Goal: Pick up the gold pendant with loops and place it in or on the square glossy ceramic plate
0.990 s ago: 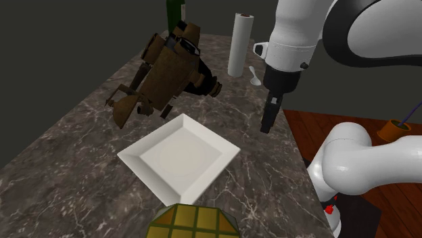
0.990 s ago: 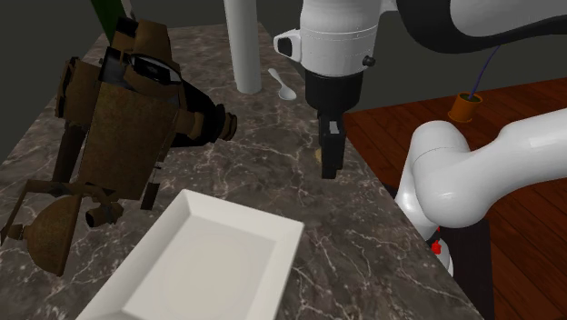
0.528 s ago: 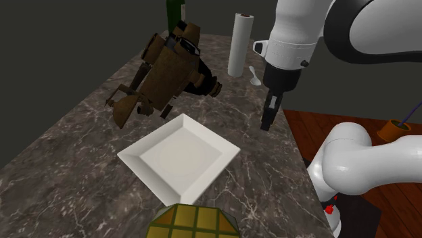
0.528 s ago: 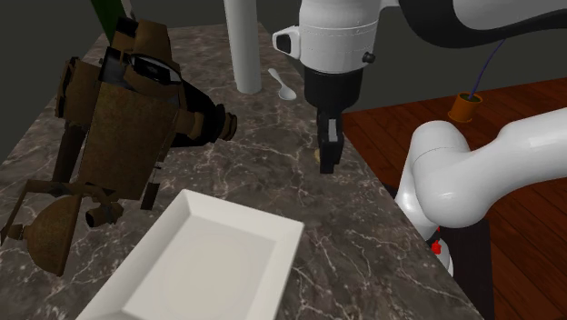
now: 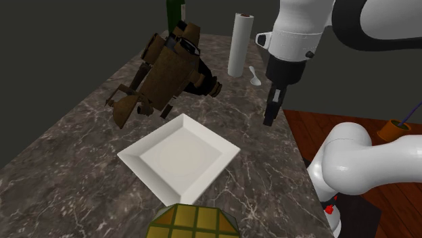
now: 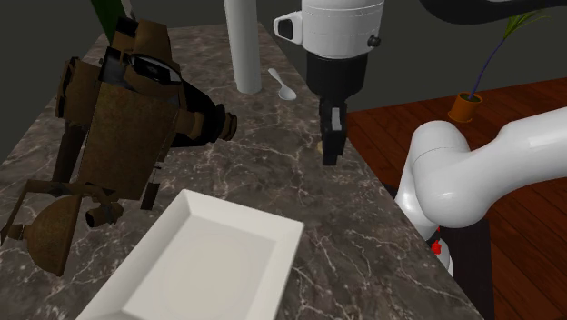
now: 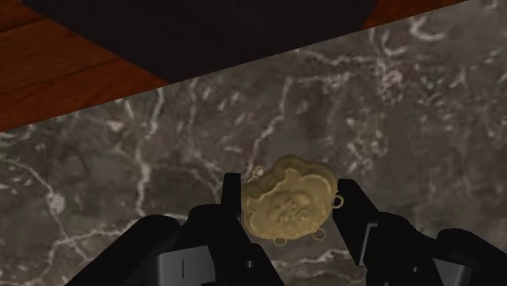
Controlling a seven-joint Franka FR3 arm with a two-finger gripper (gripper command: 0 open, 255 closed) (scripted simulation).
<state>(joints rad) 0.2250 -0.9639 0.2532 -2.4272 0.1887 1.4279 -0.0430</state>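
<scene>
The gold pendant [image 7: 291,195], a rounded embossed piece with small loops on its rim, sits clasped between my two black fingers. My gripper [image 7: 288,213] is shut on it and hangs a little above the dark marble tabletop. In the shoulder view the gripper [image 5: 269,120] is near the table's right edge, to the right of and beyond the square white plate [image 5: 138,159]. The second exterior view shows the gripper [image 6: 329,155] above the marble, up and to the right of the plate [image 6: 289,238]. The plate holds nothing.
A big brown model craft [image 5: 166,71] lies beyond the plate. A white upright roll [image 5: 239,44] and a white spoon [image 5: 254,76] stand at the back, near a dark green bottle [image 5: 174,12]. A yellow-green checked object [image 5: 193,222] sits at the front. Wooden floor [image 5: 318,125] lies past the table edge.
The fingers have closed onto the pendant. The hand has since risen a little off the marble with the pendant between them.
</scene>
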